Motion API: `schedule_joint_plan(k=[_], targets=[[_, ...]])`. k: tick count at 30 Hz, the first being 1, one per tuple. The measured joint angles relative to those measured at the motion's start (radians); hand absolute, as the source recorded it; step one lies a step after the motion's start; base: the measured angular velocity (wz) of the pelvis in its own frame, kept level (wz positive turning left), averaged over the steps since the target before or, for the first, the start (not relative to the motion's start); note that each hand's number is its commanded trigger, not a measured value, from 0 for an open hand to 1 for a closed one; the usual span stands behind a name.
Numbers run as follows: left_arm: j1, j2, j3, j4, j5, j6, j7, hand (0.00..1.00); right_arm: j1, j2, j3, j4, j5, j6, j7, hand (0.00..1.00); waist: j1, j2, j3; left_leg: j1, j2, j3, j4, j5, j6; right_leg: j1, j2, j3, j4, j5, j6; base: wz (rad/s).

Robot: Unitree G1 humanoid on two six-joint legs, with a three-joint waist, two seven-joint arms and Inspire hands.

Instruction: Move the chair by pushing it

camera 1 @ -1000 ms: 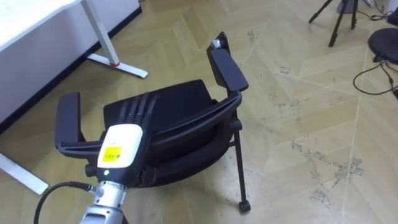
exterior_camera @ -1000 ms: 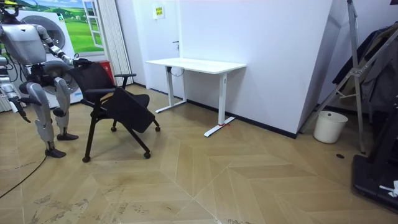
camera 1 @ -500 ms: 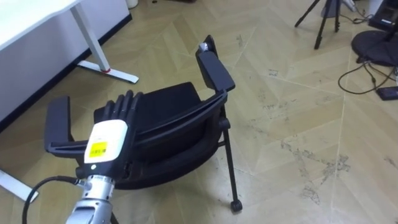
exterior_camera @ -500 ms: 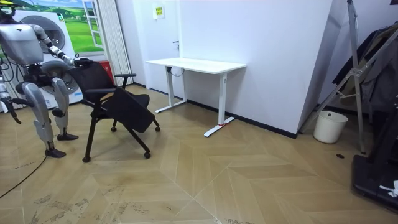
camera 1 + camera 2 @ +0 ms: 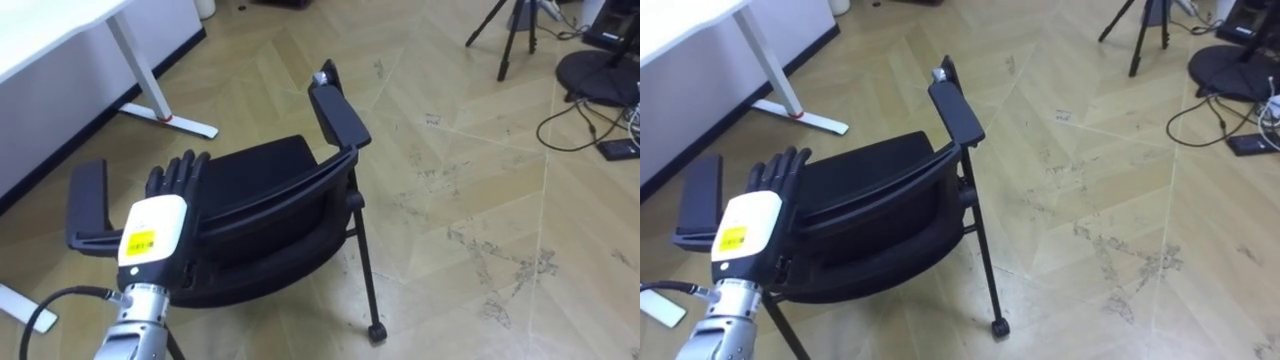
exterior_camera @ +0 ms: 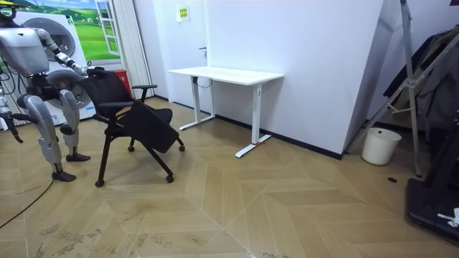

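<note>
A black chair [image 5: 262, 172] with armrests and castors stands on the wooden floor in front of me, its backrest towards me. My left hand [image 5: 153, 215] is raised at the top edge of the backrest, fingers straight and pointing away over the seat. In the right eye view the same hand [image 5: 752, 222] covers the backrest's left part. The room view has me standing behind the chair [image 6: 136, 118] at the room view's left, left hand [image 6: 89, 71] at its back. My right hand [image 6: 6, 116] hangs low behind me.
A white desk [image 5: 55, 35] with a white foot [image 5: 168, 120] stands to my left, close to the chair's left armrest. A tripod [image 5: 508, 35], a dark round base [image 5: 600, 70] and cables [image 5: 585, 110] lie far right. Open floor stretches ahead of the chair.
The left hand's fingers are still straight and have shifted a little at the backrest top. The eye view has shifted a little; in the room view the chair stays put and my right arm has barely moved.
</note>
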Motion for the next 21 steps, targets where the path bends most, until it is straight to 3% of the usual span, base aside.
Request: schedule_joint_plan(k=[21], targets=[[0.001, 0.001, 0.0, -0.041, 0.001, 0.029, -0.008, 1.0, -0.001, 0.0, -0.001, -0.007, -0.005, -0.001, 0.007, 0.0, 0.002, 0.001, -0.0015, -0.01, 0.0, 0.0, -0.001, 0.0, 0.0, -0.011, 0.0, -0.001, -0.003, 0.0, 0.0, 0.0]])
